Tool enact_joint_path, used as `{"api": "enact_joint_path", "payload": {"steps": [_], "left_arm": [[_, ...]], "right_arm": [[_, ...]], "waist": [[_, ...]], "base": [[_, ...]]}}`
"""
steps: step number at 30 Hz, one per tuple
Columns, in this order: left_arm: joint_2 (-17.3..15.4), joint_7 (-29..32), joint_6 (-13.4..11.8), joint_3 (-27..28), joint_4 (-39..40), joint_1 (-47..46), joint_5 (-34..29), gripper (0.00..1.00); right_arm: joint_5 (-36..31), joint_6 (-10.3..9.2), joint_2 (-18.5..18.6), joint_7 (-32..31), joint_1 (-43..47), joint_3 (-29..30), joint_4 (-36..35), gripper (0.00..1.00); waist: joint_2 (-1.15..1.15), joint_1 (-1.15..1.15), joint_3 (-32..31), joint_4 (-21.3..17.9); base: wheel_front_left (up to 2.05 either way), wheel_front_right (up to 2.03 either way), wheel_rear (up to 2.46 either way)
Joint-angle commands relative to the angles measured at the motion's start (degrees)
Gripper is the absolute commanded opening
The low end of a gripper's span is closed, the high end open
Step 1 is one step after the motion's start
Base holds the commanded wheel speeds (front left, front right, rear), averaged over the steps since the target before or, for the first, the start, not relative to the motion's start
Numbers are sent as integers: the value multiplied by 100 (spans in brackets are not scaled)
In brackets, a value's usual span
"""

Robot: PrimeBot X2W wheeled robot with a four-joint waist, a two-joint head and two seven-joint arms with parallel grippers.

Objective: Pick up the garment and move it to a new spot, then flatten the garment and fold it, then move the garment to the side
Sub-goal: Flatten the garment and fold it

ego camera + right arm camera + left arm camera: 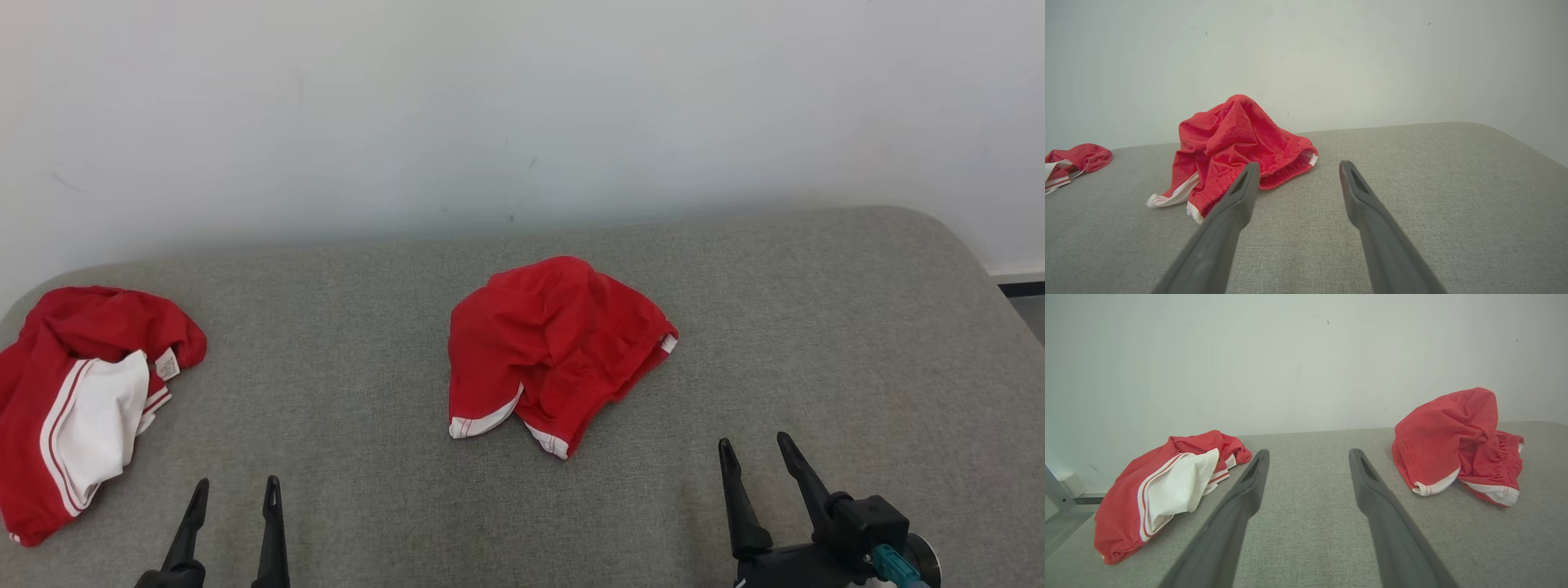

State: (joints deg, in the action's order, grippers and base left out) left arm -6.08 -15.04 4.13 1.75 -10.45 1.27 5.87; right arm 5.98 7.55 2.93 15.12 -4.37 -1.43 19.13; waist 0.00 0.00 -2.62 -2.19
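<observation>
so the red garment (555,351) is sitting crumpled mid-table (816,327), another red and white garment (82,400) is lying at the left edge, and the left gripper (237,483) and right gripper (753,441) are hovering up front, jaws spread, gripping nothing

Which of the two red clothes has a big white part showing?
The red garment at the far left, beside the left pincer. A wide white panel lies across it; the crumpled one in the middle shows just thin white trim.
</observation>
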Motion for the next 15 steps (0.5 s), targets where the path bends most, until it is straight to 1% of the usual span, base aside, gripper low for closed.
{"api": "enact_joint_path", "payload": {"steps": [1,15], "left_arm": [[-11,-21,29,-11,28,77,3,100],[-10,-21,10,-18,18,90,19,100]], "right_arm": [[36,-12,-9,5,37,-10,34,100],[16,-12,-9,-4,-28,29,220,100]], "waist": [[0,0,8,3],[0,0,32,5]], "base": [[0,0,0],[0,0,0]]}}
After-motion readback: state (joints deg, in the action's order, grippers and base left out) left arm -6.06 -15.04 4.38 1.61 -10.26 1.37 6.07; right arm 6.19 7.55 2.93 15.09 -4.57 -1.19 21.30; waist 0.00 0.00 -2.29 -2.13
